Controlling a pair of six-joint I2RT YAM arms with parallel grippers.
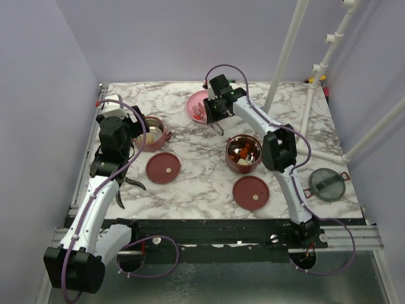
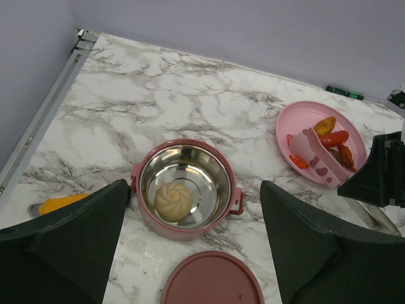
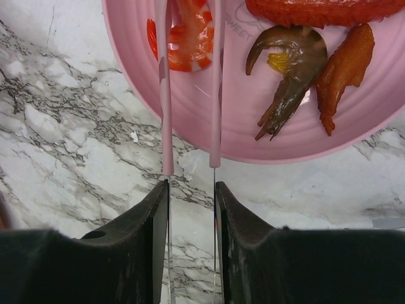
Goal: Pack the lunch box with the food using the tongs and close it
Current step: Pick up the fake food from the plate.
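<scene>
The right claw [image 3: 191, 202] pinches the tongs [image 3: 166, 114], their tips over red food [image 3: 190, 38] on the pink plate [image 3: 234, 136]. The left claw [image 2: 194, 190] gapes wide above a lunch box tier [image 2: 147, 221] holding a cream ball [image 2: 173, 201].

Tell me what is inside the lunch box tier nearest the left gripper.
One tan-cream ball lies on the steel floor of the tier; nothing else shows there. Its own rim hides the near inner wall in the left wrist view.
</scene>
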